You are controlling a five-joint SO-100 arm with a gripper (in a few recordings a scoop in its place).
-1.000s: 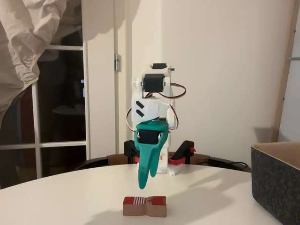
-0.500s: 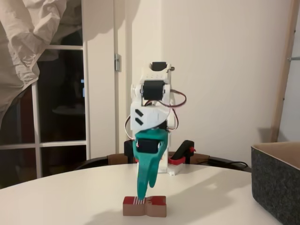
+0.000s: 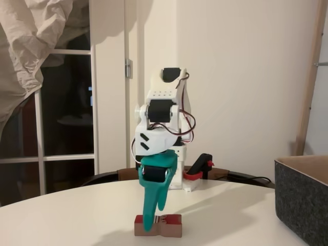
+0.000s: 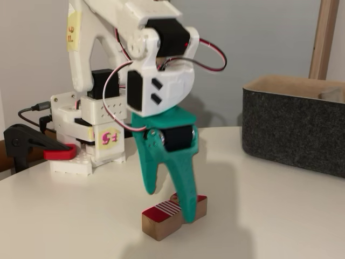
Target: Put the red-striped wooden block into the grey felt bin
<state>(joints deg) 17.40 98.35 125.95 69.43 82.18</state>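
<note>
On the white round table point(image 3: 77, 210), near its front edge, lay the red-striped wooden block point(image 4: 161, 217): a low, light-brown piece with a red band and white stripes along its top and a narrowed waist at mid-length, resting flat. Above it stood the white arm with its teal gripper point(image 4: 170, 199), pointed almost straight down; the jaws were parted about as wide as the block, one finger lowered at the block's near side and the other higher, toward the far side, nothing yet clamped. To the right, well apart from the block, sat the grey felt bin point(image 4: 294, 132), open-topped with a tan lining. Behind the arm's base, a red-and-black plastic clamp point(image 4: 38, 147) fixed it to the table edge. Handling, as judged: block rigid, light, not fragile; smooth wooden faces could slip or pivot under an off-centre pinch. Best hold judged to be across the short width at or near the waist, fingers low on both long sides, then lifted level.
</note>
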